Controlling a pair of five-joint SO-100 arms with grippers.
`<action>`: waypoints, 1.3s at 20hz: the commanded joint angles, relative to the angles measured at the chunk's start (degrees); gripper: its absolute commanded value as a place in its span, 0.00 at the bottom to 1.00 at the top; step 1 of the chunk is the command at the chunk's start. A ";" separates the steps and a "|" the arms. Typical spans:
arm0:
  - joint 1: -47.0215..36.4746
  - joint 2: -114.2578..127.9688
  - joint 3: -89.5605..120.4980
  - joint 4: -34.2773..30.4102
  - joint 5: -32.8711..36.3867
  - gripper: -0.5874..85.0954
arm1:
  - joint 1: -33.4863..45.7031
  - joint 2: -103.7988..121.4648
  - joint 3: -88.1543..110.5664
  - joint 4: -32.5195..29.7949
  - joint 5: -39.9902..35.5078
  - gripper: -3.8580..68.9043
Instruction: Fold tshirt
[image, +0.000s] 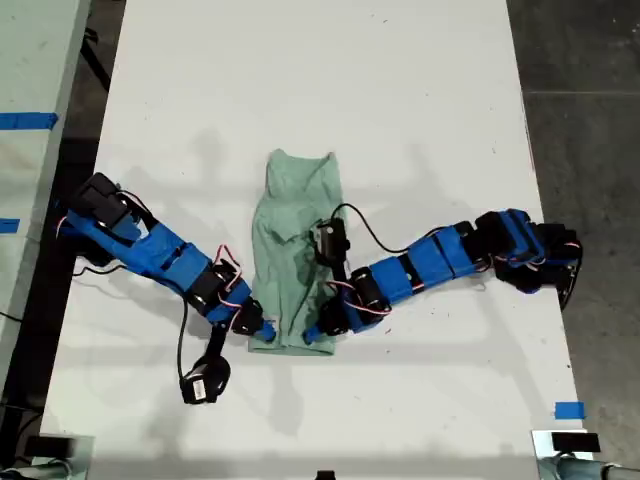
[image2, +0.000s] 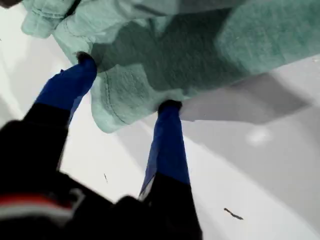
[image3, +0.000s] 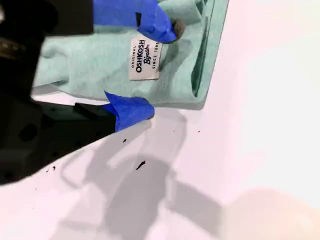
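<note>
Both my first gripper (image2: 127, 82) and my second gripper (image3: 160, 70) hold the tshirt (image: 295, 250) edge in their jaws; the fingertips are in sight.

My 2 arms (image: 150, 250) are blue printed shells with black servos, thin black and red-white cables, blue-tipped jaws.

The tshirt (image: 294, 255) lies mid-table (image: 420, 100), folded into a narrow strip. My two grippers meet it at its near end corners, one from the exterior view's left, one from its right; which is which I cannot tell.
</note>
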 joint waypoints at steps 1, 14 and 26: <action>-0.18 7.29 -3.43 2.55 0.53 0.26 | -0.09 1.49 -4.57 -0.62 -0.88 0.45; -1.76 -10.63 -7.03 -10.63 6.94 0.13 | -0.44 -1.49 -4.66 -6.33 -4.22 0.28; -0.44 -0.09 -16.17 4.31 8.61 0.01 | -2.11 6.59 -4.57 -2.99 -5.98 0.03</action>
